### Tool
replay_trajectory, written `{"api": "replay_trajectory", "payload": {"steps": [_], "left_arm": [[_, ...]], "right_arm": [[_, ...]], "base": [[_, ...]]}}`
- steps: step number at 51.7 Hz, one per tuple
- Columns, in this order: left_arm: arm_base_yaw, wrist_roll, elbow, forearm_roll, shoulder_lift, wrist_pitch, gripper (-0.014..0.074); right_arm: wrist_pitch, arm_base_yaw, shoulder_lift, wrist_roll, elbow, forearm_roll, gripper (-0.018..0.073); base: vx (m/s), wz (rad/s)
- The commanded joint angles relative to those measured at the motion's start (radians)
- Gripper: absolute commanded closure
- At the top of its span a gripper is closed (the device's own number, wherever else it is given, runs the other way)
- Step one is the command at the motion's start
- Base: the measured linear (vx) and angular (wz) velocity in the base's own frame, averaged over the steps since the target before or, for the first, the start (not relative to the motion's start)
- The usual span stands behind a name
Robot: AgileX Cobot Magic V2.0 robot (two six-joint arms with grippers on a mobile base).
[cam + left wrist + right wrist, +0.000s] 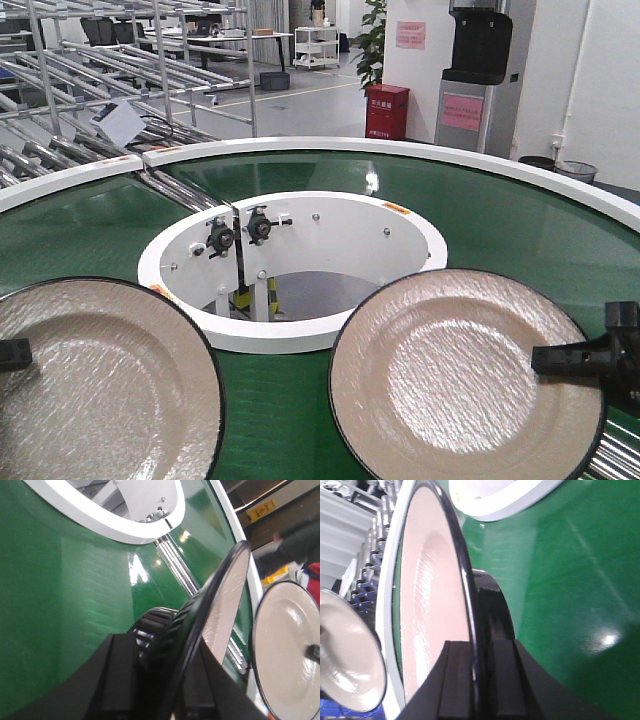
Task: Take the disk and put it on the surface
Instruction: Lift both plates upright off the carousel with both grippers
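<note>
L claw (14, 353) clamps left disk (100, 390), R claw (575, 358) clamps right disk (465, 380), both over green belt (520, 220).

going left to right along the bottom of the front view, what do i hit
left end effector → left disk → green belt → right disk → right end effector

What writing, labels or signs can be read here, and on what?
Nothing reads clearly.
Red box: white characters, too small to read.
Pink wall notice: blurred.
Pink label on the grey cabinet: blurred.
Orange sticker on the white rim: too small.
Yellow sign, left wrist view: black marks, blurred.
Left plate and right plate: no writing.
</note>
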Motion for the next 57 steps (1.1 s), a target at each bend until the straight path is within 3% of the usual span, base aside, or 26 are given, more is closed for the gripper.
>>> {"api": "replay_trajectory", "payload": {"steps": [1,57], "left_arm": [[-0.007,-0.052,-0.034,-0.130,-0.029,0.034,0.0598],[-0.006,-0.053,-0.034,-0.155,-0.029,0.047,0.0598]], "right_arm": [[0.043,0.000,-0.075,0.014,-0.028,0.124,0.0568],[0.039,0.000,-0.105,0.007,-0.028,0.127,0.0568]], "base": [[0.00,0.00],[0.00,0.00]]}}
